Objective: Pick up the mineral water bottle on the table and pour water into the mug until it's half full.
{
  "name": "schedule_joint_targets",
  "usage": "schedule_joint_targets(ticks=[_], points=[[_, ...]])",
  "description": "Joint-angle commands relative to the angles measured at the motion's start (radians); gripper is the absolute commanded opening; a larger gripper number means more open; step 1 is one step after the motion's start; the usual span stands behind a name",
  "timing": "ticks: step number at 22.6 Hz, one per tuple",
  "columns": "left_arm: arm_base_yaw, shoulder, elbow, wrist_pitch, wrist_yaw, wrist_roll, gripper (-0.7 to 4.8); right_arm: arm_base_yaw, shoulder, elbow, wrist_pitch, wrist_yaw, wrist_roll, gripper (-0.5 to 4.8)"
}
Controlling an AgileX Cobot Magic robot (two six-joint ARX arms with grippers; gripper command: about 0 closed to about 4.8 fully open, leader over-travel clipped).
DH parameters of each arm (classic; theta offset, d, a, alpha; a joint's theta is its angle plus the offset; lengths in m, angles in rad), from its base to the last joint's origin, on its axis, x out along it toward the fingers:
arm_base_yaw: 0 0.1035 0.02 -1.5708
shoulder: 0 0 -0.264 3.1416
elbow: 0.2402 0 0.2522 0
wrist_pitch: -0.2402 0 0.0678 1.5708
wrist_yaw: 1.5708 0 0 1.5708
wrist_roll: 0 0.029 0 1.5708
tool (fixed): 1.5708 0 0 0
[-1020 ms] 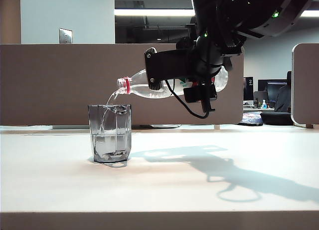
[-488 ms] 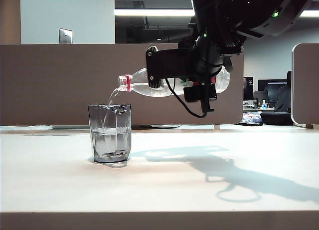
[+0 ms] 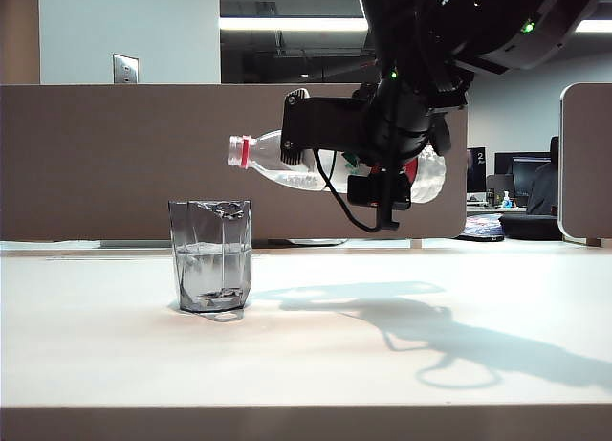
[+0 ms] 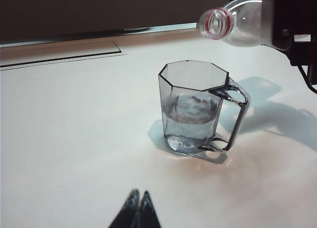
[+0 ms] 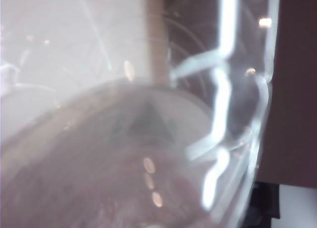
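Observation:
The mineral water bottle (image 3: 268, 160) hangs almost level over the table (image 3: 382, 364), its open red-ringed mouth (image 4: 213, 23) just above and to the right of the mug (image 3: 211, 254). My right gripper (image 3: 298, 140) is shut on the bottle's body. No water runs from the mouth. The smoky-grey faceted mug (image 4: 193, 107) has a side handle and holds water (image 4: 190, 110) to about its middle. In the right wrist view the bottle (image 5: 148, 121) fills the picture, blurred. My left gripper (image 4: 139, 196) is shut and empty, low over the table, short of the mug.
A brown partition wall (image 3: 115, 154) runs behind the table. The right arm's shadow (image 3: 430, 331) lies on the tabletop right of the mug. A rounded divider (image 3: 585, 164) stands at the far right, with office desks behind it.
The right wrist has rolled back and lifted the bottle's mouth from tipped down to about level. The stream into the mug has stopped. The left gripper has not moved.

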Motion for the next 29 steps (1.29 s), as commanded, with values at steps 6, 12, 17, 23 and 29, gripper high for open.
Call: schedule_joint_targets(ticks=[6,12,17,23,29], points=[[0.000,0.001,0.003,0.012,0.004,0.000,-0.05,0.027,-0.010,0.001,-0.038,0.010,0.249,2.70],[0.000,0.001,0.003,0.012,0.004,0.000,-0.05,0.039,-0.010,0.001,-0.048,0.007,0.554,2.69],[0.000,0.001,0.003,0.012,0.004,0.000,-0.05,0.048,-0.010,-0.001,-0.090,-0.006,0.817,2.41],[0.000,0.001,0.003,0.012,0.004,0.000,-0.05,0.051,-0.010,-0.060,-0.044,-0.171,1.086,2.44],[0.000,0.001,0.003,0.012,0.004,0.000,-0.05,0.047,-0.010,-0.154,0.099,-0.286,1.150,2.47]])
